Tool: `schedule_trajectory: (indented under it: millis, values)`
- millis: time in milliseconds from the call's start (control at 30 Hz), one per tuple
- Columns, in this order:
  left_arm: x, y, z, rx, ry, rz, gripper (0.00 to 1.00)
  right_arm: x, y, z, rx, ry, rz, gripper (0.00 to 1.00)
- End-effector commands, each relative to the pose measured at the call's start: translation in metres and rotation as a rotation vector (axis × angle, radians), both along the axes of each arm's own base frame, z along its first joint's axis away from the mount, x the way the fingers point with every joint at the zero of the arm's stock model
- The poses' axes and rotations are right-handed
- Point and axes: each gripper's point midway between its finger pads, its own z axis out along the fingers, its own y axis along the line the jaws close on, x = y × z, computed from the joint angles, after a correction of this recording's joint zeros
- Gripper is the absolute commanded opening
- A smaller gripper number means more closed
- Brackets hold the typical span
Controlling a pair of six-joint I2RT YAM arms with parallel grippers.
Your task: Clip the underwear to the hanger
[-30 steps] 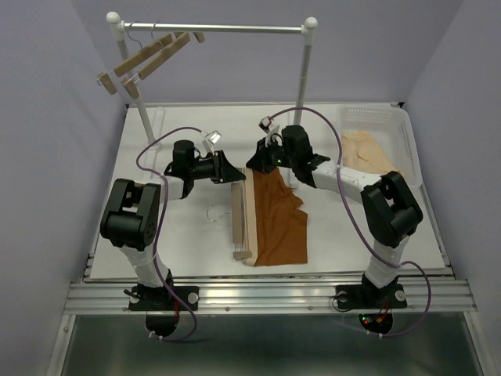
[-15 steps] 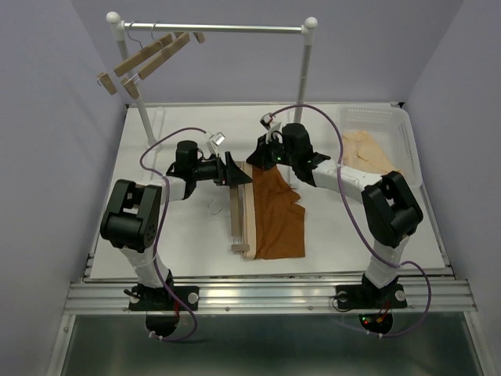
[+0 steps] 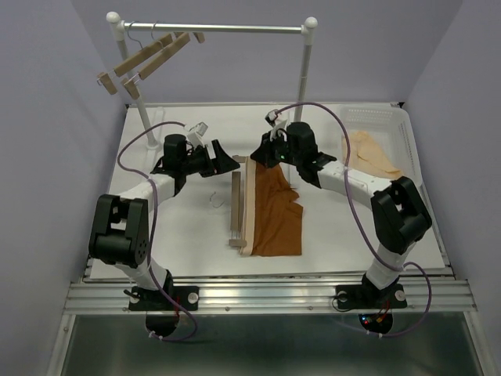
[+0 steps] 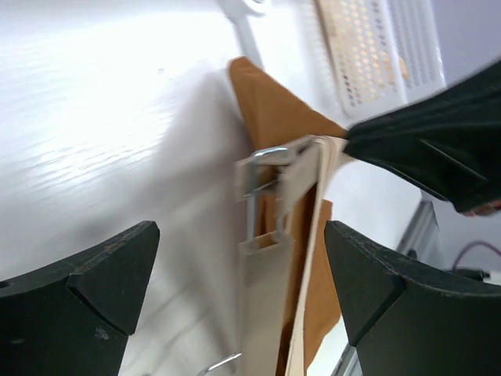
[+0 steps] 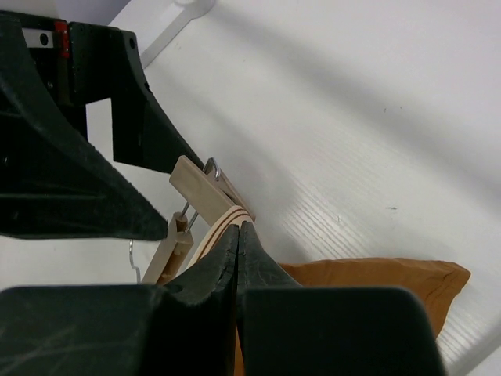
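Note:
The hanger (image 3: 235, 210) is held up off the table at its far end, its wire hook pointing left. The rust-brown underwear (image 3: 278, 213) is right beside it, with the pale waistband (image 3: 249, 205) along the bar. At the far end the waistband (image 4: 313, 235) runs into the hanger's clip (image 4: 270, 184). My right gripper (image 3: 252, 159) is shut on the waistband (image 5: 223, 223) just behind that clip (image 5: 200, 186). My left gripper (image 3: 228, 164) stands open just left of the clip, its fingers (image 4: 86, 290) on either side of the hanger bar (image 4: 264, 313) without touching it.
A garment rack stands at the back, its rail (image 3: 211, 28) carrying two more wooden hangers (image 3: 145, 59) at the left end. Its right post (image 3: 304, 94) rises just behind my right arm. A white basket (image 3: 376, 121) at the right holds a pale cream garment (image 3: 374, 153).
My left gripper has opened and drawn back to the left, away from the hanger's far clip. The hanger and underwear shifted slightly. My right gripper has stayed shut on the waistband.

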Motion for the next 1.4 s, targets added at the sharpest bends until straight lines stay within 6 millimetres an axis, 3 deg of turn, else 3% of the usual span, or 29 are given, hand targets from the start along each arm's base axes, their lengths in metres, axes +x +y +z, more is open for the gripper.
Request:
schedule_trajectory:
  millis: [0, 167, 400, 500, 733, 833, 900, 1000, 1233, 1267, 1367]
  values:
    - [0.009, 0.022, 0.02, 0.074, -0.049, 0.137, 0.99, -0.002, -0.006, 0.024, 0.015, -0.067, -0.03, 0.01]
    - [-0.006, 0.043, 0.024, 0.097, -0.062, 0.266, 0.99, -0.003, -0.011, 0.021, -0.002, -0.067, -0.048, 0.01]
    - [-0.047, 0.053, -0.015, 0.087, 0.034, 0.306, 0.99, -0.006, -0.017, 0.026, -0.007, -0.084, -0.058, 0.01]
    - [-0.054, 0.052, -0.018, 0.036, 0.027, 0.314, 0.99, -0.01, -0.016, 0.025, -0.006, -0.081, -0.04, 0.01]
    - [-0.067, 0.058, -0.057, 0.072, 0.117, 0.332, 0.94, -0.014, -0.013, 0.03, 0.01, -0.079, -0.017, 0.01]
    - [-0.064, 0.06, -0.062, 0.087, 0.117, 0.339, 0.87, -0.016, -0.012, 0.03, 0.012, -0.077, -0.007, 0.01]
    - [-0.06, 0.061, -0.068, 0.105, 0.127, 0.336, 0.72, -0.018, -0.011, 0.031, 0.016, -0.08, 0.009, 0.01]
    - [-0.054, 0.068, -0.075, 0.148, 0.143, 0.377, 0.65, -0.021, -0.011, 0.033, 0.019, -0.083, 0.021, 0.01]
    - [-0.049, 0.056, -0.076, 0.211, 0.108, 0.333, 0.62, -0.023, -0.012, 0.038, 0.029, -0.093, 0.02, 0.01]
    - [-0.049, 0.053, -0.076, 0.218, 0.109, 0.327, 0.5, -0.023, -0.012, 0.037, 0.029, -0.094, 0.019, 0.01]
    - [-0.049, 0.045, -0.067, 0.203, 0.093, 0.305, 0.26, -0.022, -0.013, 0.037, 0.027, -0.092, 0.006, 0.01]
